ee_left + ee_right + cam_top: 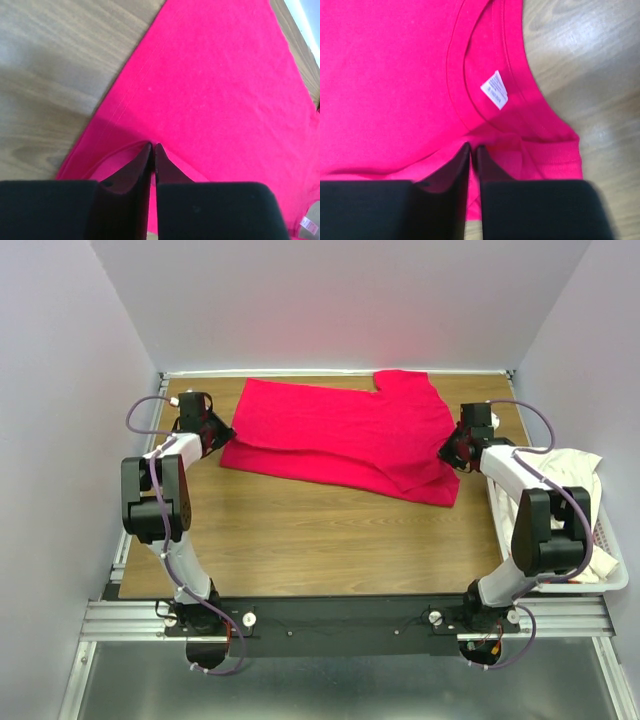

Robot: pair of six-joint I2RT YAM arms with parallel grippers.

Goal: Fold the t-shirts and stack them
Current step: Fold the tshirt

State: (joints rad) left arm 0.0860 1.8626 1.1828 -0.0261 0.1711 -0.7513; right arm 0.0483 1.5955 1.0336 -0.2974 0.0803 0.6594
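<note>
A crimson-red t-shirt [340,435] lies spread and partly folded across the far half of the wooden table. My left gripper [224,437] sits at the shirt's left edge. In the left wrist view its jaws [153,146] are pressed together on a fold of the red cloth [215,85]. My right gripper [452,452] is at the shirt's right end, by the collar. Its jaws [473,146] are nearly together, and the red cloth [385,85] puckers toward them just below the white neck label [494,90]. A cream-white t-shirt [570,475] lies bunched in the basket.
A white slatted laundry basket [612,585] stands off the table's right edge, beside the right arm. Bare wood [320,540] runs between the shirt and the arm bases. Grey walls close in the back and both sides.
</note>
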